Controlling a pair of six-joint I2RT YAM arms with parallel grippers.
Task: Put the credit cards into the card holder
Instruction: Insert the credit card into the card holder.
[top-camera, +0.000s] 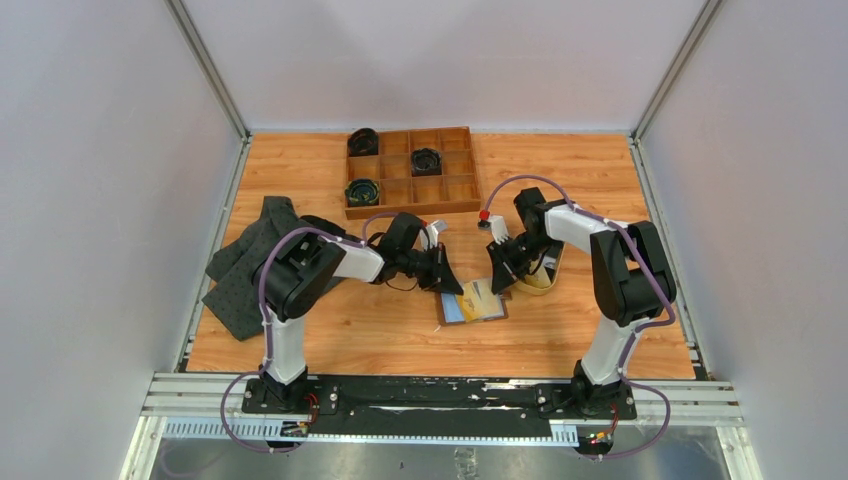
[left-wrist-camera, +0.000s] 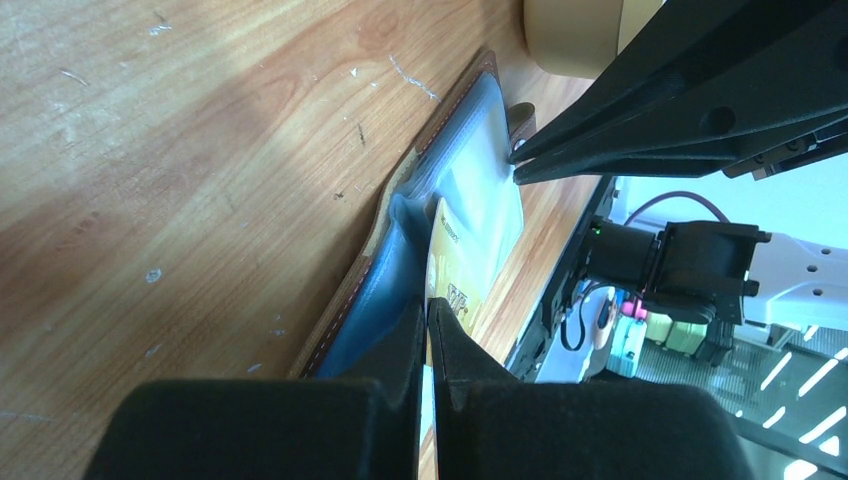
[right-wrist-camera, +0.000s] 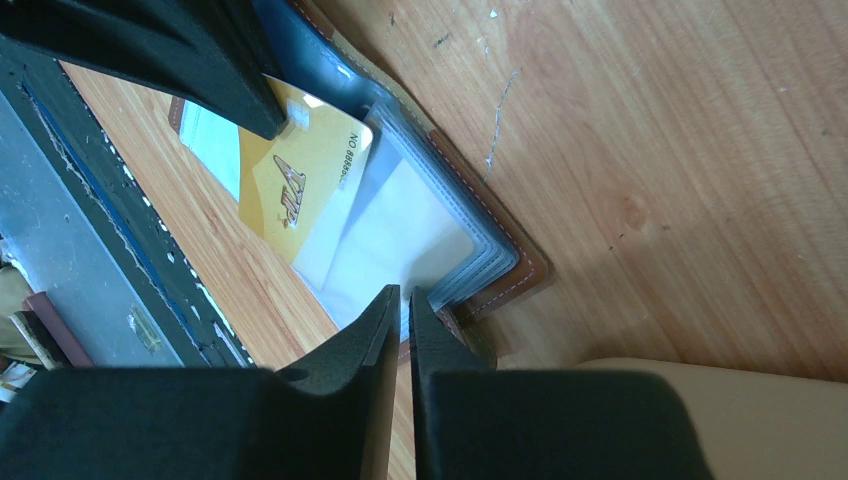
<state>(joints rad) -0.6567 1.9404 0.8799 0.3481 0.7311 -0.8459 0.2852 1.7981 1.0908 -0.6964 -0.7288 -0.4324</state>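
The card holder (top-camera: 470, 305) lies open on the wooden table between both arms, its brown stitched edge (right-wrist-camera: 510, 270) and pale blue and clear sleeves (left-wrist-camera: 370, 310) facing up. A yellow-gold credit card (right-wrist-camera: 300, 180) sits partly inside a sleeve. My left gripper (left-wrist-camera: 430, 305) is shut on the near edge of this card (left-wrist-camera: 455, 270). My right gripper (right-wrist-camera: 405, 295) comes in from the other side, jaws nearly together, pinching the edge of a clear sleeve at the holder's corner. Its tips (left-wrist-camera: 515, 165) touch that sleeve. Other cards are visible in the tan dish.
A tan dish (top-camera: 545, 275) sits right behind the right gripper, close to the holder. A wooden compartment tray (top-camera: 410, 170) with dark coiled items stands at the back. A grey cloth (top-camera: 245, 265) lies at the left edge by the left arm.
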